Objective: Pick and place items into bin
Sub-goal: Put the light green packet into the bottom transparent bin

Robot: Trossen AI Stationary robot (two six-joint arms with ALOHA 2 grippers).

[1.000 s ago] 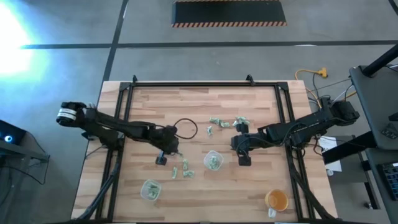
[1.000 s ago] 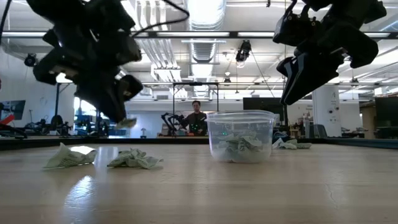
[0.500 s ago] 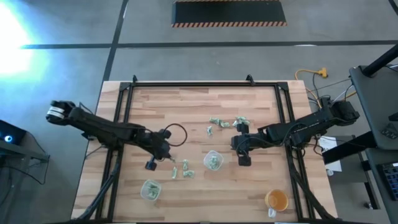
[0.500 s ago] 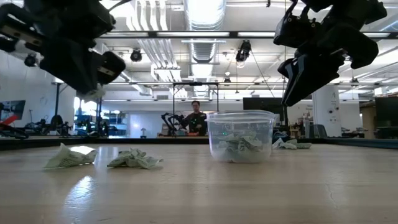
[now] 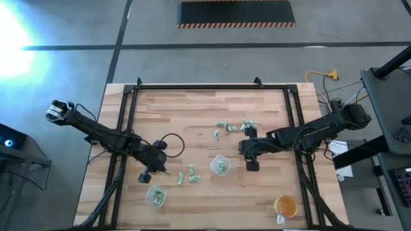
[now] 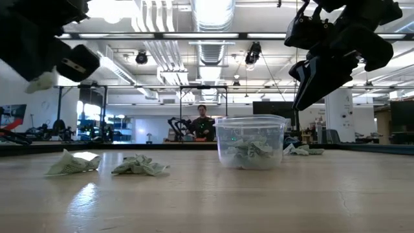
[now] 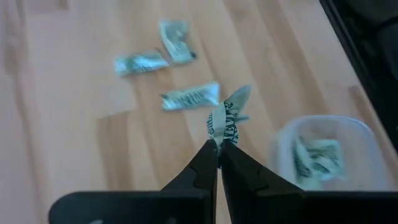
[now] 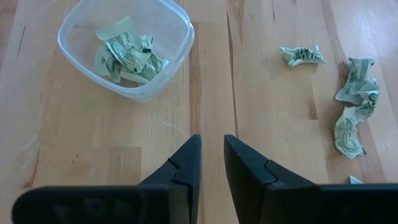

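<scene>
- From the high view, we are watching the left gripper (image 5: 146, 176) hanging above the counter (image 5: 192, 109), just beside the clear cup (image 5: 155, 196) near the front-left edge. A second clear cup (image 5: 220, 166) is sitting mid-counter, with the right gripper (image 5: 250, 163) waiting just beside it. Loose wrappers (image 5: 185, 175) are lying between the two cups, and another cluster (image 5: 232, 126) is lying farther back. An orange cup (image 5: 285, 206) is standing at the front-right corner. We judge the step to be carrying a piece to the front-left cup, so we are advising centring over its mouth before letting go.
- From the low view, we are seeing what the overhead cannot: height. The left gripper (image 6: 48, 61) is hanging well clear of the counter with a pale scrap (image 6: 40, 81) at its tip. The middle cup (image 6: 250, 141) is already holding several pieces, and two wrappers (image 6: 103, 163) are resting on the wood.
- From the left wrist view, we are getting the grip itself: the fingers (image 7: 202, 168) are pinched fully together on one crumpled green-and-white wrapper (image 7: 225, 118), held only by its lower edge. The target cup (image 7: 324, 152) is lying off to one side, so we would be lowering before releasing such a light piece.
- From the right wrist view, we are seeing this gripper (image 8: 211, 152) slightly parted and holding nothing, with the filled cup (image 8: 124, 46) and stray wrappers (image 8: 352, 106) ahead.
</scene>
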